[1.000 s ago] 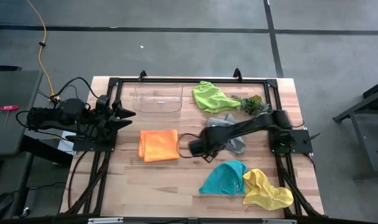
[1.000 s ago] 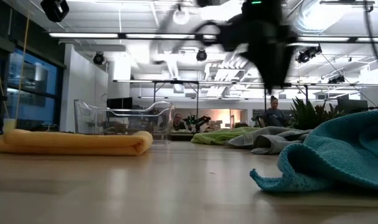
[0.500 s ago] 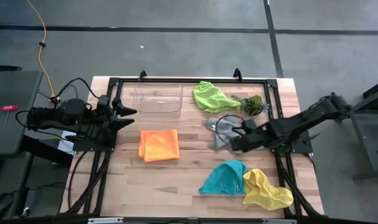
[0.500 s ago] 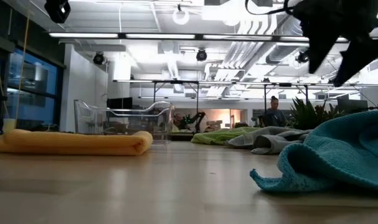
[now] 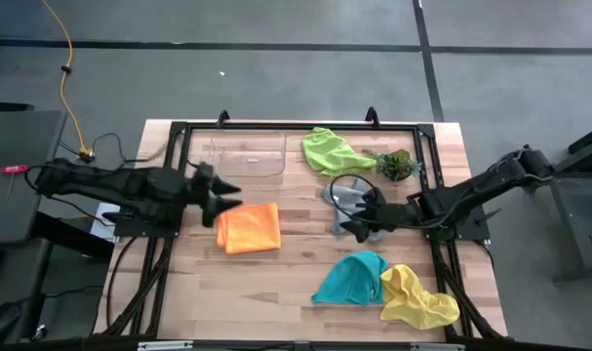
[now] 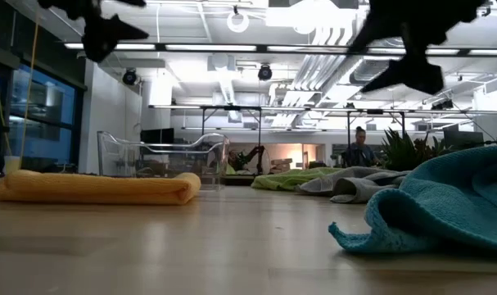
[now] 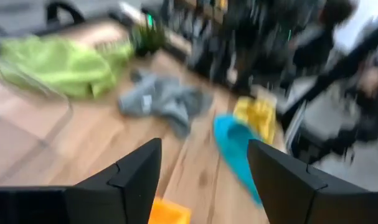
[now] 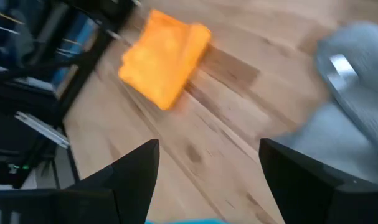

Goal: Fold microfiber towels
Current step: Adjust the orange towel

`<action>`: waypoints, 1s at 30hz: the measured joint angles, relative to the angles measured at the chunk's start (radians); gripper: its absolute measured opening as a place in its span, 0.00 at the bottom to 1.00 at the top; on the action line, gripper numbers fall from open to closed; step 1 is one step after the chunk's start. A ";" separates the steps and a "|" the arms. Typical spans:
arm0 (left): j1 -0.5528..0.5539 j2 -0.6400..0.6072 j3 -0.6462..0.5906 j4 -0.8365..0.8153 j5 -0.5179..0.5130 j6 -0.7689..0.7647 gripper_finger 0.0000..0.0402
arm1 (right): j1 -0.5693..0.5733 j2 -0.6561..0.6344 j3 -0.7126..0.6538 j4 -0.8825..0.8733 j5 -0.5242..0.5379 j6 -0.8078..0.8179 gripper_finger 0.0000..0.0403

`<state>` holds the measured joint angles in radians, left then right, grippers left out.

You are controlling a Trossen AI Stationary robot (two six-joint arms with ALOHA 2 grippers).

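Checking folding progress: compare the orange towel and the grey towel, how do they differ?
The orange towel is folded into a flat, neat rectangle; the grey towel lies crumpled and unfolded. The orange one sits nearer the left gripper, the grey one right beside the right gripper. The grey one shows a small label, the orange none. Both rest on the table, held by neither gripper.

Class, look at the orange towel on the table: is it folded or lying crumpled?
Folded. The orange towel lies as a neat flat rectangle in the high view, and the low view shows stacked layers with a rounded fold at one end.
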<state>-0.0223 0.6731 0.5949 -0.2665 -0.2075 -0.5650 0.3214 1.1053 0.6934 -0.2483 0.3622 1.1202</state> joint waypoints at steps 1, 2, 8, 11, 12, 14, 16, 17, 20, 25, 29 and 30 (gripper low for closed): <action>0.000 0.033 0.000 0.001 0.025 0.017 0.54 | -0.006 0.000 0.012 0.009 0.001 -0.022 0.66; 0.000 0.063 0.000 0.001 0.049 0.037 0.52 | -0.012 0.000 0.023 0.014 0.002 -0.041 0.66; -0.001 0.207 0.000 -0.125 0.182 0.083 0.33 | -0.042 0.000 0.079 0.024 0.077 -0.115 0.66; -0.014 0.267 0.000 -0.183 0.148 0.125 0.14 | -0.060 0.000 0.085 0.025 0.125 -0.132 0.66; -0.020 0.290 0.000 -0.173 0.130 0.145 0.08 | -0.066 0.000 0.085 0.025 0.139 -0.131 0.66; -0.027 0.337 0.000 -0.135 0.105 0.181 0.03 | -0.079 0.000 0.085 0.025 0.154 -0.126 0.66; -0.027 0.393 0.000 -0.100 0.087 0.210 0.03 | -0.092 0.000 0.085 0.025 0.156 -0.108 0.66; -0.026 0.425 0.000 -0.093 0.075 0.217 0.02 | -0.096 0.000 0.085 0.025 0.157 -0.104 0.66; -0.026 0.517 0.000 -0.081 0.037 0.197 0.01 | -0.102 0.000 0.085 0.025 0.155 -0.100 0.66; -0.027 0.637 0.000 -0.082 0.060 -0.076 0.00 | -0.101 0.000 0.085 0.021 0.153 -0.100 0.66; -0.049 0.663 0.000 -0.088 0.016 -0.465 0.00 | -0.101 0.001 0.078 0.016 0.152 -0.098 0.66; -0.063 0.663 0.000 -0.090 -0.012 -0.553 0.00 | -0.101 0.001 0.078 0.010 0.152 -0.096 0.66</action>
<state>-0.0852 1.3361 0.5945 -0.3561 -0.2191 -1.1180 0.2203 1.1064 0.7712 -0.2382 0.5141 1.0241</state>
